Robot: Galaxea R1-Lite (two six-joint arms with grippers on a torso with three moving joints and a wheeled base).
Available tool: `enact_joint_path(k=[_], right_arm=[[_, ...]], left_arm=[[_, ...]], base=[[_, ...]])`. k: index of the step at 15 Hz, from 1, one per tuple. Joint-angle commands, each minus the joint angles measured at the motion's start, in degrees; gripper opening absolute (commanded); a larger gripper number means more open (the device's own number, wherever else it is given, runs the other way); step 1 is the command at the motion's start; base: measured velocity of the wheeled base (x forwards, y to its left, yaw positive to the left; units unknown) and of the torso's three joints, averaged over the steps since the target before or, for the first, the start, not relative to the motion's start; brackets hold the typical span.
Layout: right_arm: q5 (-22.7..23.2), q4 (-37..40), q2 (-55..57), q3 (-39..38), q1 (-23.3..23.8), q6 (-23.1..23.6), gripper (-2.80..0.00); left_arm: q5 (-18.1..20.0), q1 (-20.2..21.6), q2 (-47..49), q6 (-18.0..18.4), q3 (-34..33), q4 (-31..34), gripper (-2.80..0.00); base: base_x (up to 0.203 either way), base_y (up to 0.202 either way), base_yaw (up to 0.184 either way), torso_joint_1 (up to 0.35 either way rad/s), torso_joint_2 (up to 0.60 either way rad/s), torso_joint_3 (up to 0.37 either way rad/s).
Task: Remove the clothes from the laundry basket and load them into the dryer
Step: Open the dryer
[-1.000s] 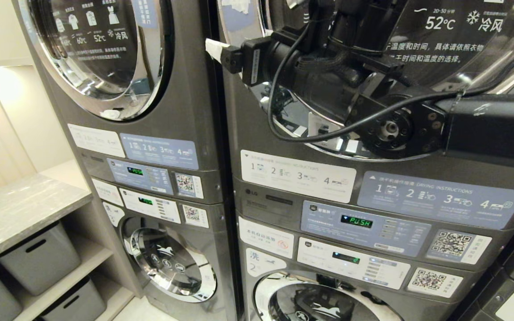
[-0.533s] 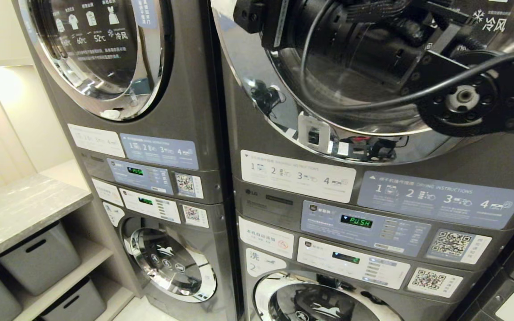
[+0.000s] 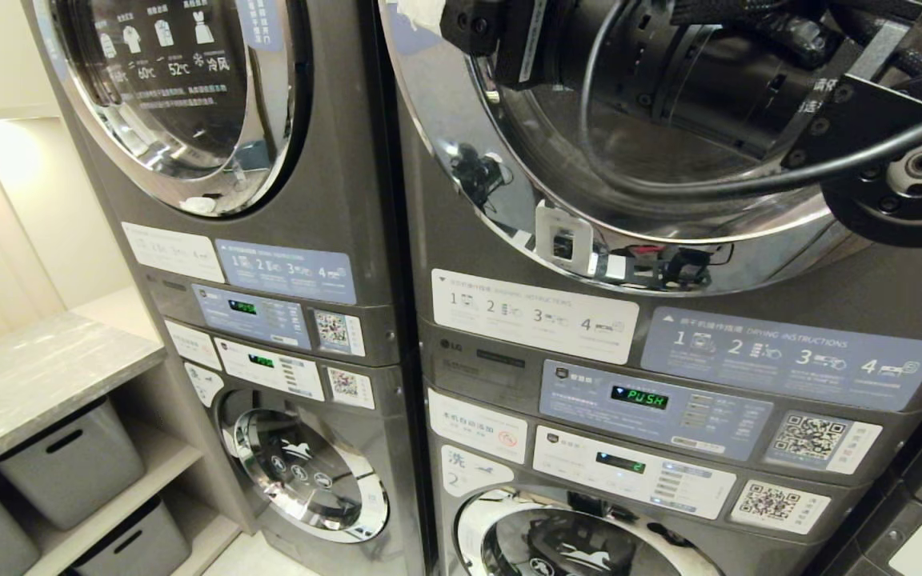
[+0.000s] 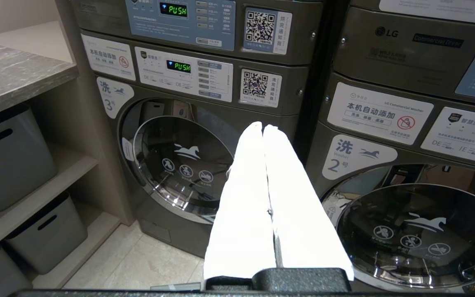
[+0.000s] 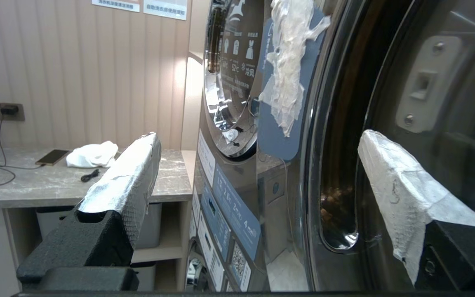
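At the upper right of the head view, the right arm (image 3: 749,88) is matte black, with a round joint housing (image 3: 921,164) ringed by small screws around a silver hub and a black cable (image 3: 717,186) looping beneath. Both wrist views show black foam-textured fingers wrapped in white tape: right (image 5: 134,165), left (image 4: 245,194).

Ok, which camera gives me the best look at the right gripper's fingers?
The right wrist view: the right gripper shows both taped fingers spread wide beside the dryer door. The head view catches only the arm's wrist at the top edge. The left wrist view doesn't show it.
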State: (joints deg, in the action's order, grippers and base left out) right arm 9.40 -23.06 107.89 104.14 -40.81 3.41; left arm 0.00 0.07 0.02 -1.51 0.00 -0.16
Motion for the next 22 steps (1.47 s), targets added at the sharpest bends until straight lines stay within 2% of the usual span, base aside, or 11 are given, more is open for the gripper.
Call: enact_joint_path(k=[1, 10, 13, 18, 22], right_arm=[[0.08, -0.20, 1.45, 0.25, -0.03, 0.03, 0.00], [1.28, 0.21, 6.10, 5.02, -0.06, 0.01, 0.00], [3.36, 0.38, 6.10, 5.01, -0.06, 0.01, 0.00], [10.20, 0.39, 3.74, 3.71, 0.03, -0.26, 0.00], [12.38, 0.53, -1.68, -1.70, -0.10, -0.26, 0.00]], left_arm=[[0.00, 0.01, 0.01, -0.07, 0.00, -0.02, -2.80], [0.00, 0.01, 0.06, -0.16, 0.00, -0.02, -2.80], [-0.01, 0.01, 0.06, -0.33, 0.00, -0.02, -2.80], [0.00, 0.01, 0.06, -0.33, 0.00, -0.02, -2.80], [-0.01, 0.01, 0.06, -0.33, 0.00, -0.02, -2.80]], base=[[0.000, 0.000, 0.000, 0.000, 0.00, 0.000], [0.000, 0.000, 0.000, 0.000, 0.00, 0.000], [0.000, 0.000, 0.000, 0.000, 0.00, 0.000], [0.000, 0.000, 0.000, 0.000, 0.00, 0.000], [0.000, 0.000, 0.000, 0.000, 0.00, 0.000]])
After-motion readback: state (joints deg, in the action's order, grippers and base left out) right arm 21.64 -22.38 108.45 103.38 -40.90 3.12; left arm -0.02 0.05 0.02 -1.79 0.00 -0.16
